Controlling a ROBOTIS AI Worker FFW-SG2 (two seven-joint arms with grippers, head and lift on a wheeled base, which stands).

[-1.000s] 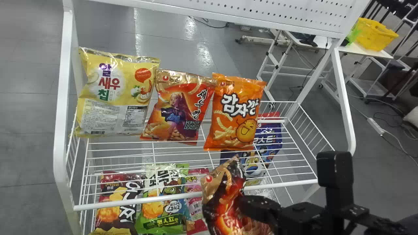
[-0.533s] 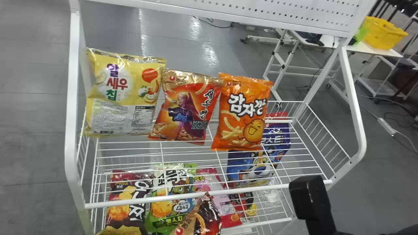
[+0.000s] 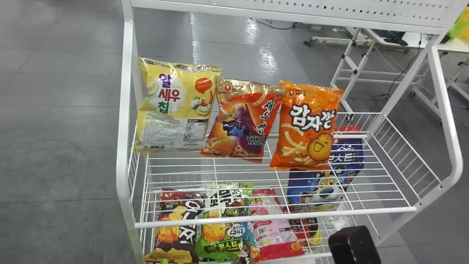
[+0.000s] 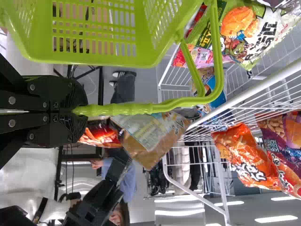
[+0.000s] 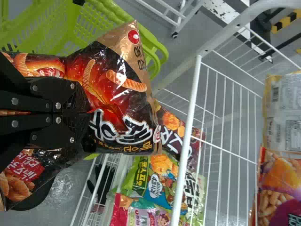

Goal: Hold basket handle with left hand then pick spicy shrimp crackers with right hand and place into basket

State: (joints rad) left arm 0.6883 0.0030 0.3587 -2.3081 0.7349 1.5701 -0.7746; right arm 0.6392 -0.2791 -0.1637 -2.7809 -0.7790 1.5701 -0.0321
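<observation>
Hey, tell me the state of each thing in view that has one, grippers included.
Left gripper, jaws shut on basket handle
Right gripper, jaws shut on crackers
Spicy shrimp crackers, held, not yet in basket
Basket handle, raised
Basket, hanging
Yellow bag, upright

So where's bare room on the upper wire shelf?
Between the orange bag and right side rail, and in the strip before the front rail. Crowded: its back, with yellow bag, red-gold bag and orange bag close together; below, snack bags packed side by side.
</observation>
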